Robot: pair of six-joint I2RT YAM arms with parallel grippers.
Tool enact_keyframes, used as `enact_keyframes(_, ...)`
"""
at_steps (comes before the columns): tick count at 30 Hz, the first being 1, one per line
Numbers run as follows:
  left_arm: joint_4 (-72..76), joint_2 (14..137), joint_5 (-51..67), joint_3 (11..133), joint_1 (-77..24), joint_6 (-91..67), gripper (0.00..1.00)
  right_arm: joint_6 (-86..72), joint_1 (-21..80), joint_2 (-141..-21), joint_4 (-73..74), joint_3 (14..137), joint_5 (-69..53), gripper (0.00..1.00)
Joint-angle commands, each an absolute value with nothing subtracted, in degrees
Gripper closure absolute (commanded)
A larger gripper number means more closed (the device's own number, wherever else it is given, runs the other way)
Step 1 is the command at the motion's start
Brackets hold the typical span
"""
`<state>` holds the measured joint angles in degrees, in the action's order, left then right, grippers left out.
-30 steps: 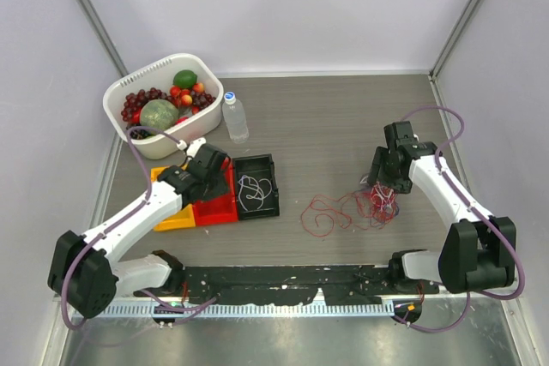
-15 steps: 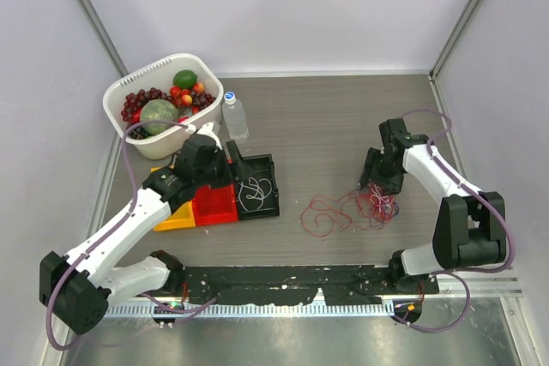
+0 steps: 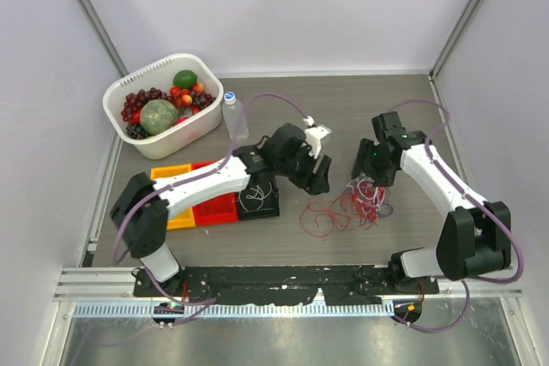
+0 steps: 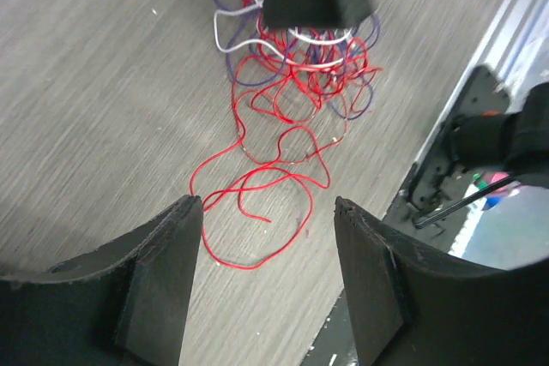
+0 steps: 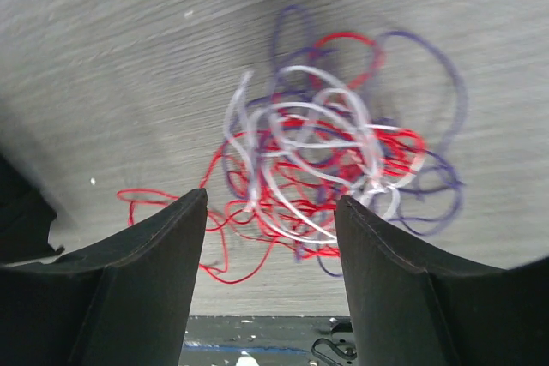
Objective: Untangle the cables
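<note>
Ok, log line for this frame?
left pincer open, over red cable | right pincer open, over cable tangle | nothing gripped

The cables (image 3: 364, 201) lie on the table (image 3: 343, 117), right of the trays (image 3: 216, 209).

Red, white and purple cables (image 3: 360, 201) lie on grey wood-grain table (image 3: 343, 109).

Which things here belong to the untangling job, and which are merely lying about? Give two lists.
Job in hand:
tangle of red, white and purple cables
white cable in the black tray
left gripper and right gripper, both open

Lying about:
fruit basket
water bottle
red tray
yellow tray
</note>
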<state>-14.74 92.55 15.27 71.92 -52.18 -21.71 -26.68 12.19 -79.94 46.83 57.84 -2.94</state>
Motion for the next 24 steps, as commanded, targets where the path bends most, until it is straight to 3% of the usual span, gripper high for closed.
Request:
enact_keyframes(1,-18.17,99.83,14.78,77.42,-55.63,-12.4,0.34,-30.85,6.96,-72.88,52.12,58.19,4.31,0.34)
enact_keyframes(7,-19.43,105.9,8.36,79.1,-61.34,-4.85,0.26,-29.8,6.24,-69.96,52.3,54.76,0.88,0.34)
enact_keyframes(14,-17.41,111.53,5.55,79.54,-62.75,-1.5,0.26,-29.88,6.15,-72.07,50.19,52.03,-1.93,0.34)
enact_keyframes(17,-18.8,113.37,3.78,81.21,-62.75,-0.17,0.32,-30.14,6.15,-72.95,49.48,50.89,-4.03,0.34)
enact_keyframes(24,-19.88,112.16,3.86,80.96,-62.75,0.44,0.64,-30.59,6.07,-73.13,48.25,49.13,-5.45,0.34)
